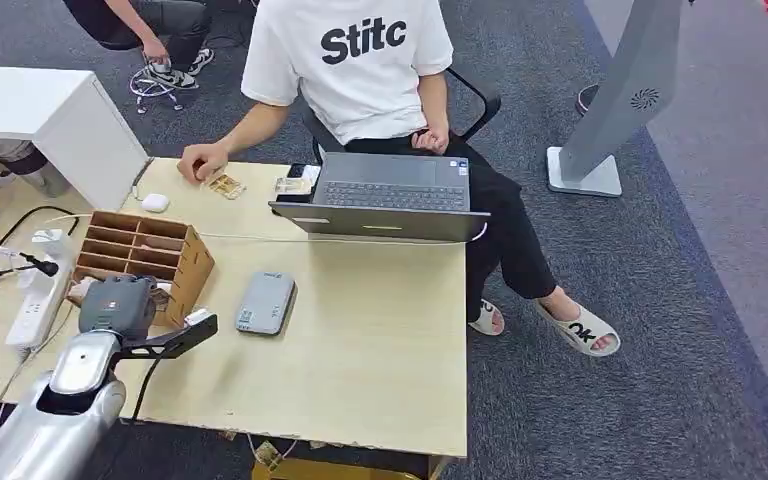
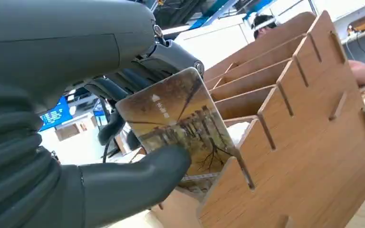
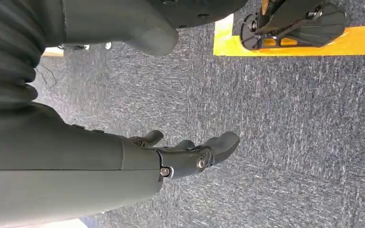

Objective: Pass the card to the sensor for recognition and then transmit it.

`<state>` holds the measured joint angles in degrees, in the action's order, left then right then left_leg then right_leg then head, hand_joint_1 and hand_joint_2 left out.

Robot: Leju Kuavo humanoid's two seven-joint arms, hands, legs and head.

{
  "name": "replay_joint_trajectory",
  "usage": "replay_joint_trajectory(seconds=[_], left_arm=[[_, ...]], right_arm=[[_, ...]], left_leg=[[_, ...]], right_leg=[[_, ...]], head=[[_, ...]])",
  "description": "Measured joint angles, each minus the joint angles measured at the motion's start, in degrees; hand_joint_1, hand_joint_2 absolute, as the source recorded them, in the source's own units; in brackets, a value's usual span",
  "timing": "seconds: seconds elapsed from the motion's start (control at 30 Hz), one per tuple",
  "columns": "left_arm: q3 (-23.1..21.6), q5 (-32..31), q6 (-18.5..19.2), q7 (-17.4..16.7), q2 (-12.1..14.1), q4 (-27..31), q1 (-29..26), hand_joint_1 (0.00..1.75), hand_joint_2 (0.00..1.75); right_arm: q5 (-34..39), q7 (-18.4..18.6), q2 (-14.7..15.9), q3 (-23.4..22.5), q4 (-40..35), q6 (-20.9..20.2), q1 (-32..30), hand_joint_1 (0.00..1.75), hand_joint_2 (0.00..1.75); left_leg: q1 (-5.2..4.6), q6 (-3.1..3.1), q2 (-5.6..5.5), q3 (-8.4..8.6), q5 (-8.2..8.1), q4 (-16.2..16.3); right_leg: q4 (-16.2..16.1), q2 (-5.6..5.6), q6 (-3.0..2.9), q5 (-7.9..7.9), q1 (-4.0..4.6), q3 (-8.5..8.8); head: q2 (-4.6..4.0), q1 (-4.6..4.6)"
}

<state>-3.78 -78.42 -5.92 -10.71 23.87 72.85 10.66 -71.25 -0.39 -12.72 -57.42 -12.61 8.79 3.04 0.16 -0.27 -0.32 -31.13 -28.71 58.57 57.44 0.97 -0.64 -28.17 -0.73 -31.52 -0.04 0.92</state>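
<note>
Fingers and thumb (image 2: 138,183) of the left hand (image 1: 118,306) are pinching the card (image 2: 180,126), which sits right at the front of the wooden slotted rack (image 2: 313,142), its lower part apparently in a slot. The grey card reader (image 1: 265,302) lies flat on the table (image 1: 380,350) just beside the rack, on the hand's right and near it. Meanwhile the right hand (image 3: 190,154) hangs over the carpet, fingers loosely apart, holding nothing, so the left is clearly the closer one.
</note>
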Motion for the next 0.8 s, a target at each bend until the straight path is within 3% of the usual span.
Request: replay_joint_trajectory(seconds=[0.1,0.2,0.4,0.53,0.8], left_arm=[[0.02,-0.2,-1.12,0.07,-0.39,0.0,-0.17,1.55,1.75],[0.11,-0.42,-2.76,0.63,-0.83,0.0,-0.46,1.73,1.75],[0.64,0.22,-8.44,1.99,-1.66,1.34,-0.95,1.75,1.75],[2.08,3.0,-14.82,4.72,-2.58,4.94,-1.4,1.75,1.75],[5.25,8.24,-17.27,7.3,-3.89,14.1,-1.45,1.75,1.75]], right_arm=[[-0.11,-0.07,0.0,-0.02,0.0,0.02,0.0,0.0,1.75],[-0.15,-0.24,0.0,-0.04,0.0,0.04,-0.02,0.0,1.75],[-0.2,-0.48,0.0,-0.15,0.0,0.17,-0.03,0.0,1.75],[-0.22,-0.83,0.0,-0.55,0.0,0.31,-0.04,0.0,1.75],[-0.37,-1.01,0.0,-1.05,0.0,0.7,-0.05,0.0,1.75]], left_leg=[[0.0,0.0,0.0,0.0,0.0,0.0],[0.0,0.0,0.0,0.0,0.0,0.0],[0.0,0.0,0.0,0.0,0.0,0.0],[0.0,0.0,0.0,0.0,0.0,0.0],[0.0,0.0,0.01,0.02,0.01,0.01]], right_leg=[[0.0,0.0,0.0,0.0,0.0,0.0],[0.0,0.0,0.0,0.0,0.0,0.0],[0.0,0.0,0.0,0.0,0.0,0.0],[0.0,0.0,0.0,0.0,0.0,0.0],[0.0,0.0,0.0,0.01,0.0,-0.01]], head=[[0.0,0.0],[0.0,-0.02],[0.0,-0.02],[0.0,-0.02],[0.0,0.0]])
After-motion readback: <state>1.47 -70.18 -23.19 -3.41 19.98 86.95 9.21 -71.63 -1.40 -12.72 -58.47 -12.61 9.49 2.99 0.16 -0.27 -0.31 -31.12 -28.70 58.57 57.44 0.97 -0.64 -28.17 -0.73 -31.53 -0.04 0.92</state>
